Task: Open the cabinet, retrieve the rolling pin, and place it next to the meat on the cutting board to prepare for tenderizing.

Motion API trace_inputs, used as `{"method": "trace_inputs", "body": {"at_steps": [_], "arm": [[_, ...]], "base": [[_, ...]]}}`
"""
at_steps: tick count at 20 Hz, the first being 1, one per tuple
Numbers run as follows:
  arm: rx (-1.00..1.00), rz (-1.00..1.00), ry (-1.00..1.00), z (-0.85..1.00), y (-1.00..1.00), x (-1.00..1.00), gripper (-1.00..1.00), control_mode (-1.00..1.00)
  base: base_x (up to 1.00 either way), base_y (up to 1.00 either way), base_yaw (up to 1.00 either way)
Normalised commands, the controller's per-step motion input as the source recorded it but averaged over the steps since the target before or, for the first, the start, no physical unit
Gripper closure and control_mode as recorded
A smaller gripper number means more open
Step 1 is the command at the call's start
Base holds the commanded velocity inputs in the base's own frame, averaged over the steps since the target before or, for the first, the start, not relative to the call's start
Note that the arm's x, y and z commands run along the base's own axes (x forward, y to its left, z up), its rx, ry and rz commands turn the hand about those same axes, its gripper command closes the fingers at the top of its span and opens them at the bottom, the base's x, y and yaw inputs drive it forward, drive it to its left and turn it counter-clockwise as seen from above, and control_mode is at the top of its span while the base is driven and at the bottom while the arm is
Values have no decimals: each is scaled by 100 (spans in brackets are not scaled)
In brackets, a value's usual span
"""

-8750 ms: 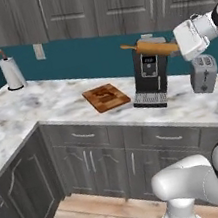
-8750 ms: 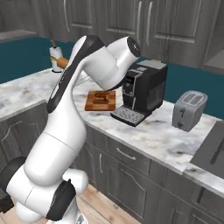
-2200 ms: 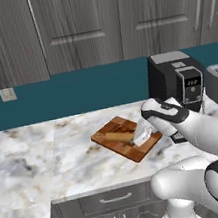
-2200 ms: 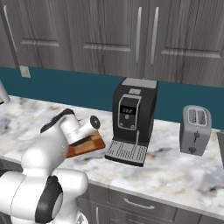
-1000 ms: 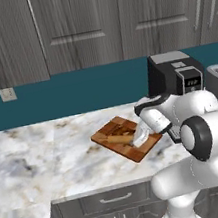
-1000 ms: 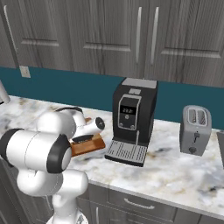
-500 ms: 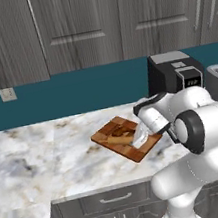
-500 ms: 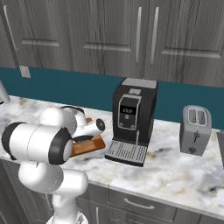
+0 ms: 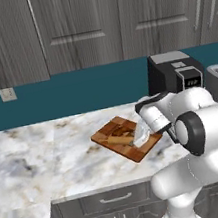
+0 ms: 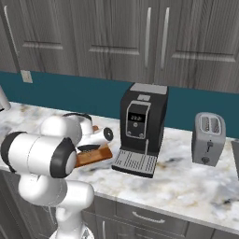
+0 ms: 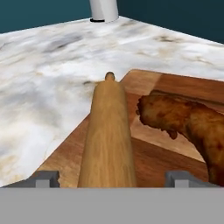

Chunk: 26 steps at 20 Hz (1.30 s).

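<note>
White-grey marble counter [image 9: 43, 158], teal backsplash, grey cabinet [image 9: 81, 24] doors shut above, drawers below. Board [image 9: 116, 130] sits mid-counter, near the front edge, corner pointing toward the edge. Pin [image 11: 108, 140] lies flat on the board, just beside the meat [image 11: 188, 127], far handle at the board's rim. Gripper [image 11: 111, 177] low over the pin's near end, fingertips [image 11: 43, 178] spread apart either side of it, not gripping. Coffee machine [image 10: 140, 128] close right of the board, toaster [image 10: 208, 137] further right. Bare counter left of the board; white roll base [image 11: 104, 9] at the far back.
</note>
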Motion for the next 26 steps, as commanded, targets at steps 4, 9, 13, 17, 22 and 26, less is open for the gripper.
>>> {"method": "trace_inputs", "body": {"at_steps": [4, 9, 13, 17, 22, 26], "arm": [[0, 0, -12, 25, -1, -2, -100, -100], [0, 0, -11, 48, 0, -16, -100, -100], [0, 0, -3, 64, 0, -15, -100, -100], [0, 0, -1, 72, 0, -17, -100, -100], [0, 0, -1, 68, 0, -28, -100, -100], [0, 0, -8, 56, 11, -60, -100, -100]], "base": [[0, 0, 0], [0, 0, 0], [0, 0, 0], [0, 0, 0], [0, 0, 0], [0, 0, 0]]}}
